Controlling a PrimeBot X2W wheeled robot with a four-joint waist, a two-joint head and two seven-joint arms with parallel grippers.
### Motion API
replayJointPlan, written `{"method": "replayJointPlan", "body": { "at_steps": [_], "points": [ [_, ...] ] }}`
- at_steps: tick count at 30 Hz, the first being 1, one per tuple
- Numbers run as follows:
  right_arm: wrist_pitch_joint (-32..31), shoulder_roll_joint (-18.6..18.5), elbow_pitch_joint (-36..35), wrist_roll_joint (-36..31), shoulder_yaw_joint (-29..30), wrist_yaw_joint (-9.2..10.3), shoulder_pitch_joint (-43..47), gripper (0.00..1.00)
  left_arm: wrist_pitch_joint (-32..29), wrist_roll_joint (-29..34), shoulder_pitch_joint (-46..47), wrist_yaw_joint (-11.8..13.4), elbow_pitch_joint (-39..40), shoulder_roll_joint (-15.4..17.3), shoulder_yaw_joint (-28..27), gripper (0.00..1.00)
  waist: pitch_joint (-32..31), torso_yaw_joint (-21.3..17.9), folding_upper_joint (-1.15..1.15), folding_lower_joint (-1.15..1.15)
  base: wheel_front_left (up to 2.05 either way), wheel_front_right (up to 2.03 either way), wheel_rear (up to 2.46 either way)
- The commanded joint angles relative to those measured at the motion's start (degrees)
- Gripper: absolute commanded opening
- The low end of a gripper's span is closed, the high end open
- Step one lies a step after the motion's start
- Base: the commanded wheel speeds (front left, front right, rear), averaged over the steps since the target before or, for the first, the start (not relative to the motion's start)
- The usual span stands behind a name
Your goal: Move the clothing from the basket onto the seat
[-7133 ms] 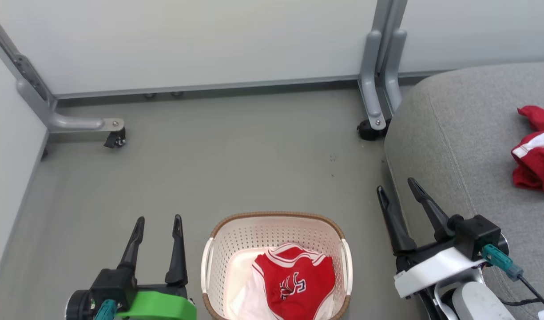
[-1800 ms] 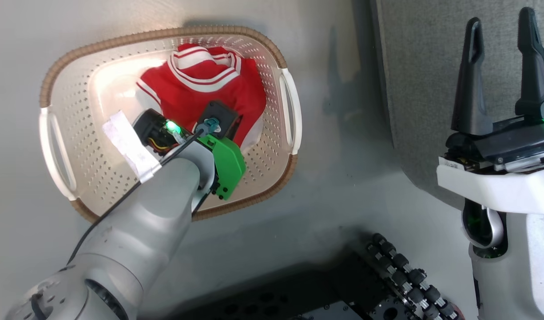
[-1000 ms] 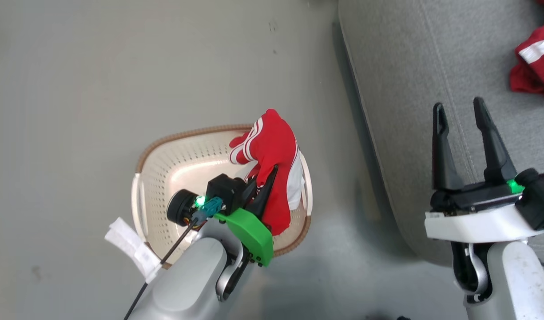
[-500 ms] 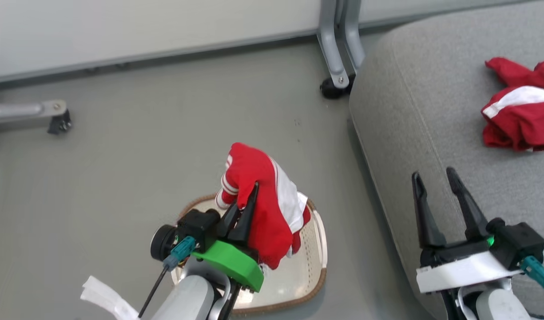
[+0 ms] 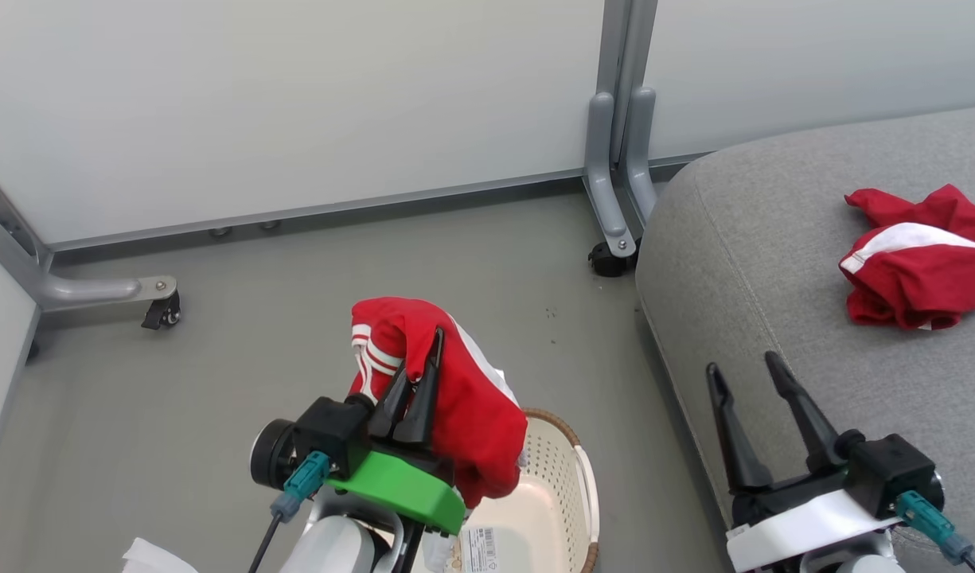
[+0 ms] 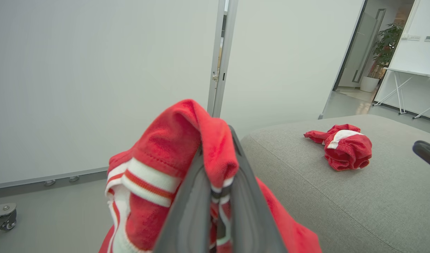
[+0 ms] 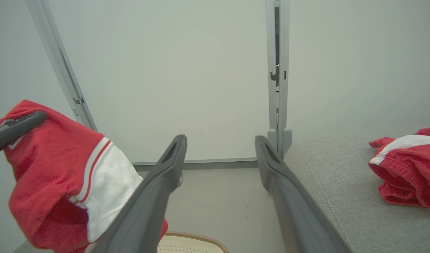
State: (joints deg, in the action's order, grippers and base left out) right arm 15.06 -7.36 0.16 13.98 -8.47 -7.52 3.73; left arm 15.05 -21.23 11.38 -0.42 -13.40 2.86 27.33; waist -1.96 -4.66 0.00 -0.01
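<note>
Head view: two red garments, one basket, one seat. The left claw (image 5: 421,350) clamps the jersey (image 5: 471,406) in the air above the cream basket (image 5: 563,493). The white-striped garment (image 5: 909,270) lies on the grey seat (image 5: 758,263). The right claw (image 5: 742,363) gapes empty. Grey floor (image 5: 296,286), pale partition panels (image 5: 296,103).

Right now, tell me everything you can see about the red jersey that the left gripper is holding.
The jersey is red, soft, knit-looking fabric with a white side panel and bands of red-and-white striped trim. It is bunched rather than spread out. A fold is pinched between the shut fingers of the left gripper, and the rest drapes over them and hangs down. It is held in the air above the basket. No lettering shows. Only the gripper visibly touches it.
</note>
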Motion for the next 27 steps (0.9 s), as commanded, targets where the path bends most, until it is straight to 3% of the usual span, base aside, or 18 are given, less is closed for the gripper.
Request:
{"method": "replayJointPlan", "body": {
  "at_steps": [1, 9, 17, 21, 27],
  "points": [
    [0.17, -0.3, 0.18, -0.18, -0.73, 0.06, 0.62, 1.0, 0.18, 0.29, -0.61, 0.22, 0.32, 0.08, -0.05, 0.0, -0.53, 0.02, 0.0, 0.01, 0.0, 0.0, 0.0],
    [0.17, -1.55, 2.2, 1.08, -11.44, 0.05, -3.02, 1.0, 0.18, 2.25, 3.21, -0.73, -0.07, 0.07, 4.07, 0.0, -0.08, 0.12, 0.0, 0.01, 0.0, 0.0, 0.0],
    [0.17, -0.62, 6.58, 4.71, -23.25, 0.06, -8.99, 1.0, 0.12, 2.29, 8.01, 0.61, -1.41, 0.1, 11.0, 0.0, 0.37, 0.29, 0.0, 0.01, 0.0, 0.0, 0.0],
    [0.17, -0.26, 9.62, 3.91, -25.02, 0.06, -11.14, 1.0, 0.12, 0.94, 10.02, 1.68, -1.78, 0.09, 13.97, 0.0, 0.49, 0.39, 0.0, 0.01, 0.0, 0.0, 0.0],
    [0.17, 1.79, 13.01, -0.89, -20.41, 0.05, -11.67, 1.0, 0.12, -1.11, 11.97, 4.21, -2.15, 0.08, 18.21, 0.0, 0.73, 0.63, 0.0, 0.01, 0.0, 0.0, 0.0]
  ]
}}
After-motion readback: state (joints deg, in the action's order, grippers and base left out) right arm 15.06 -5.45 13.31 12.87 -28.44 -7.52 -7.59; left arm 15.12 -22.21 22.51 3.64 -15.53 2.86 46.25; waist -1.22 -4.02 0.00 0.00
